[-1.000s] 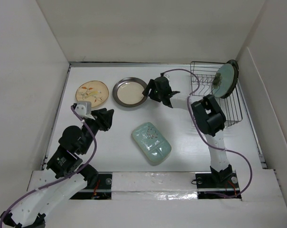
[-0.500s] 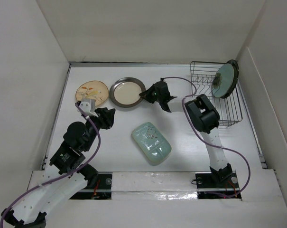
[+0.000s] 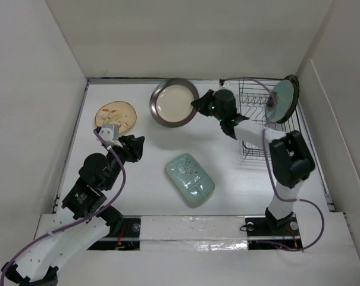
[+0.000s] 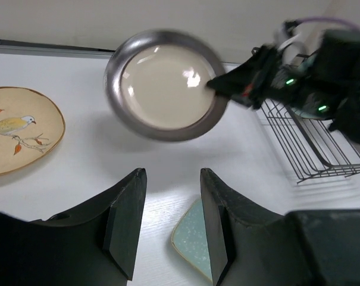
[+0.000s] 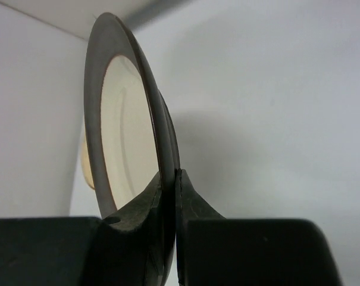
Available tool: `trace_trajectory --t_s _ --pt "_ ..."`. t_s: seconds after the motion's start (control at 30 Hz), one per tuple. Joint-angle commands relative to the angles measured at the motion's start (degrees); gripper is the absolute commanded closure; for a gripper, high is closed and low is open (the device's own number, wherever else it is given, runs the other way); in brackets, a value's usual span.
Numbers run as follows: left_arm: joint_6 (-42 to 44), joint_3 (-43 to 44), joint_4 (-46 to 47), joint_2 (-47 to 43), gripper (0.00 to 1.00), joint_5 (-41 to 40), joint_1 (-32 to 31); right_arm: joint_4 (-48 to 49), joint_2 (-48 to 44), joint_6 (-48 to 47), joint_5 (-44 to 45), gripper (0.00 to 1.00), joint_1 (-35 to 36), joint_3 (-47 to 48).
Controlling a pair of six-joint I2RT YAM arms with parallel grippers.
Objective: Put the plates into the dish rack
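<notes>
Grey-rimmed plate [image 3: 174, 102] in right hand [image 3: 198, 105]

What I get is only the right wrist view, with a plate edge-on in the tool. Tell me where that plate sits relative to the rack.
Observer: The cream plate with grey rim hangs above the table, left of the dish rack, not over it.
Operator: Report what is in the rack.
Observer: A teal floral plate and a dark one behind it, standing on edge at its far right corner.
Operator: Give me the left tool.
Observer: The left tool is open and empty, near the tan bird plate.
</notes>
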Motion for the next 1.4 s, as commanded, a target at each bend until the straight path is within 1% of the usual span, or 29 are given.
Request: trace_trajectory --t_s 0.0,0.03,0.07,0.1,0.13,0.17,0.2,0.23,0.3,0.33,0.4,0.43,0.53,0.63,0.73,0.9,1.0,1.23,1.37 --pt "0.49 0.02 2.75 -1.11 0.62 0.68 0.25 10.79 -16.76 -8.13 3.15 1.0 -7.39 -0.67" --pt "0.49 0.02 2.66 -1.29 0.62 1.11 0.25 7.48 -18.96 -12.85 3.41 1.0 -9.24 -1.2" --pt "0.4 0.11 2.49 -1.46 0.62 1.64 0.25 5.01 -22.72 -15.25 4.29 1.0 -12.83 -1.38" --pt "0.4 0.11 2.75 -1.64 0.61 2.34 0.25 2.63 -24.58 -17.97 6.12 1.0 -14.43 -1.21" --pt "0.4 0.19 2.92 -2.08 0.61 3.48 0.25 -2.09 -26.34 -24.09 7.62 1.0 -15.75 -1.04" --pt "0.4 0.28 3.27 -2.17 0.61 3.75 0.25 -3.88 -29.49 -27.19 10.16 1.0 -16.81 -0.95" --pt "0.4 0.2 3.36 -2.34 0.61 3.93 0.25 -5.2 -30.83 -30.7 15.67 1.0 -18.12 -0.42" --pt "0.31 0.2 3.28 -2.61 0.61 4.45 0.25 -8.08 -31.89 -37.09 17.72 1.0 -18.74 0.19" --pt "0.23 0.2 3.1 -3.05 0.61 4.98 0.25 -10.56 -33.56 -43.19 22.63 1.0 -20.06 1.59" --pt "0.22 0.2 3.27 -3.74 0.61 5.33 0.25 -14.31 -33.74 -46.79 24.4 1.0 -20.07 3.87" --pt "0.22 0.11 3.8 -4.28 0.61 5.08 0.25 -16.37 -34.27 -48.83 29.93 1.0 -20.6 5.46" --pt "0.22 0.02 3.63 -4.28 0.61 5.16 0.25 -16.81 -34.1 -50.06 29.61 1.0 -22.86 6.34" --pt "0.05 0.19 3.19 -4.89 0.61 6.3 0.25 -17.96 -31.91 -51.64 28.73 1.0 -26.29 8.02" --pt "-0.13 -0.07 3.36 -6.29 0.6 6.04 0.25 -16.38 -30.23 -55.16 27.16 1.0 -28.41 8.02" --pt "-0.13 -0.16 3.36 -7.61 0.6 6.48 0.25 -17.51 -27.6 -55.7 25.31 1.0 -31.58 9.33" --pt "-0.21 -0.16 3.36 -8.06 0.6 6.65 0.25 -16.2 -27.24 -58.33 25.74 1.0 -31.58 8.72" --pt "-0.21 -0.24 3.71 -8.67 0.6 6.92 0.25 -16.11 -27.41 -59.47 27.49 1.0 -31.58 8.72" --pt "-0.3 -0.42 3.8 -9.11 0.6 7.1 0.25 -13.92 -26.8 -65.18 33.03 1.0 -29.13 9.6" --pt "-0.3 -0.42 3.63 -9.46 0.6 7.18 0.25 -13.74 -25.49 -67.04 33.91 1.0 -28.6 10.04"
